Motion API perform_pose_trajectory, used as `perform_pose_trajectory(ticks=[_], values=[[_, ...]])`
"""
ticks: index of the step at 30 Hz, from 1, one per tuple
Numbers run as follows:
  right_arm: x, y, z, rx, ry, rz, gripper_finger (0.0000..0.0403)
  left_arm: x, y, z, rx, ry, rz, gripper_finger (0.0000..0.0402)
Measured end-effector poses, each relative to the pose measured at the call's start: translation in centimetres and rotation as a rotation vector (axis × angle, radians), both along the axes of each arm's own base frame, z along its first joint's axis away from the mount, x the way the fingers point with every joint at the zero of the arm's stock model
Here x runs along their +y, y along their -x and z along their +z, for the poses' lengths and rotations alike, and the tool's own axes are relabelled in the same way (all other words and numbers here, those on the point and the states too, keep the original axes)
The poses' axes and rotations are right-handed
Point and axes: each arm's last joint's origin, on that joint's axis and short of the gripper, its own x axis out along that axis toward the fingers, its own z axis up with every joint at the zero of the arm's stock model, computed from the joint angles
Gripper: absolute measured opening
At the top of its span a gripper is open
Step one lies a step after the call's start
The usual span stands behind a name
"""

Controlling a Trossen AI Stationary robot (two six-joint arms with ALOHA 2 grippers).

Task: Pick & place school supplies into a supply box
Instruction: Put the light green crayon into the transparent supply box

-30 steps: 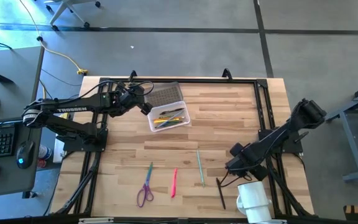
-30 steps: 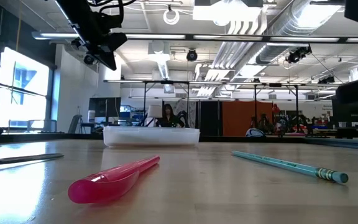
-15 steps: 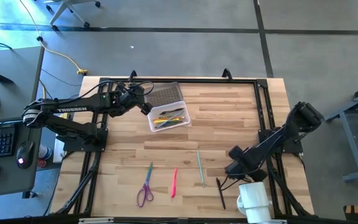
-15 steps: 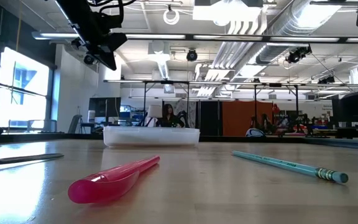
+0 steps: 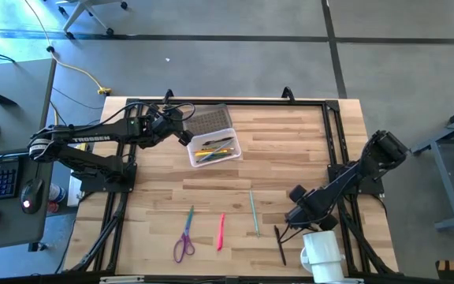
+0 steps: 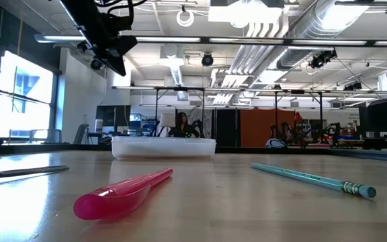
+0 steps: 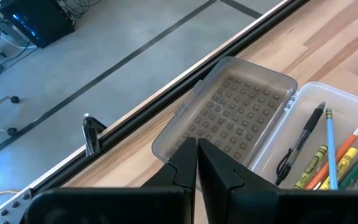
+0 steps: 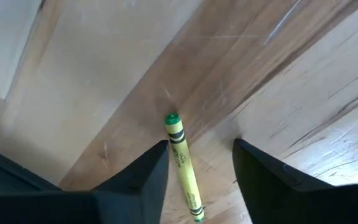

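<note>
Now I have the right tool [image 8: 199, 163] low over the table [image 5: 290, 150], fingers spread either side of a green crayon [image 8: 183, 165] lying between them. My left tool [image 7: 197, 163], pressed together, hovers beside the supply box [image 5: 213, 149] holding pencils.
</note>
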Motion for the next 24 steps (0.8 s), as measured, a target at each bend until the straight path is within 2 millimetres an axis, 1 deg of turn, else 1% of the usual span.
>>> perform_pose_trajectory(ticks=[7, 11, 14, 18, 24], values=[[0.1, 0.1, -0.1, -0.01, 0.014, 0.006, 0.0084, 0.0, 0.0, 0.0, 0.003, 0.004, -0.007, 0.005], [0.0, 0.0, -0.1, -0.025, 0.043, -0.005, 0.0049, 0.0, 0.0, 0.0, 0.005, 0.013, -0.018, 0.005], [-0.1, -0.6, 0.2, -0.048, 0.053, -0.022, 0.0028, 0.0, 0.0, 0.0, 0.005, 0.013, -0.018, 0.005], [-0.5, -1.4, 0.4, -0.058, 0.023, -0.077, 0.0009, 0.0, 0.0, 0.0, 0.005, 0.013, -0.018, 0.005], [-1.1, -1.9, 0.4, -0.059, 0.024, -0.147, 0.0009, 0.0, 0.0, 0.0, 0.004, 0.012, -0.018, 0.005]])
